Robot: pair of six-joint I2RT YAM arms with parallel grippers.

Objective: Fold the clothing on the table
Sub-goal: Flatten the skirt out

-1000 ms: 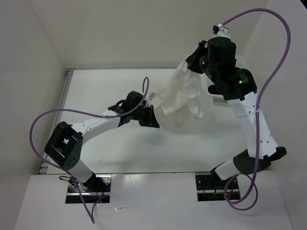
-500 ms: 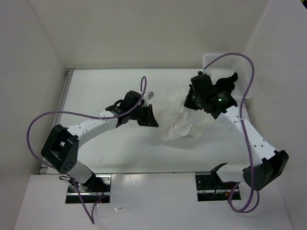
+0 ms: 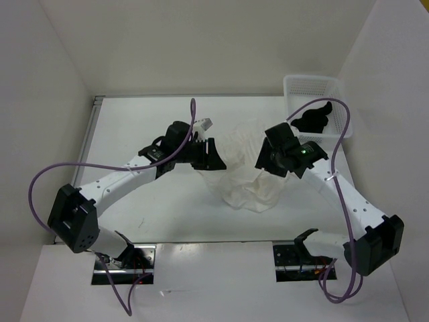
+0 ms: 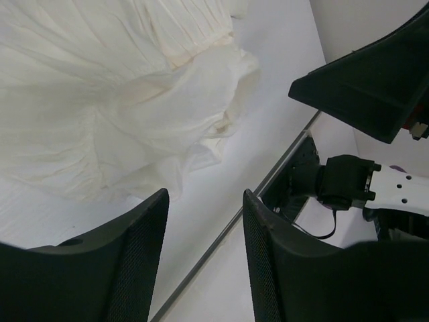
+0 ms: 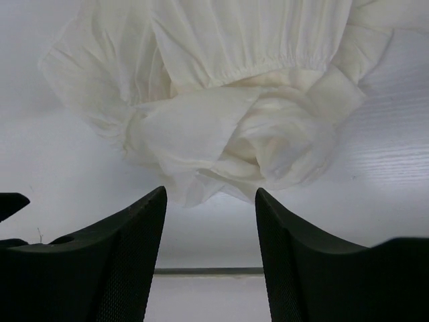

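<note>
The thin white pleated fabric garment is lying in a crumpled heap on the plain white flat desk. It is sitting a little right of the middle, about midway between the far and near edges, with gathered pleats bunching over rolled, doubled-up layers. No fold is showing, so we are judging the task as barely begun: the cloth is needing to be spread flat first.

We are seeing some risks from here. Pinching blindly into the heap is likely to catch several layers at once, and lifting would then be dragging the whole bundle instead of opening it. With hems and corners hiding among the wrinkles, we are also risking mismatched grasp points, which would be twisting the fabric further.

Our left end effector is hovering at the garment's left side, jaws standing apart with nothing between them and the cloth lying just ahead of the fingertips. Our right end effector is hanging at the right side, likewise spread and empty, with the rolled edge just beyond it.

Farther out, a small white mesh plastic basket is sitting at the far right corner, holding a black cloth lump.
</note>
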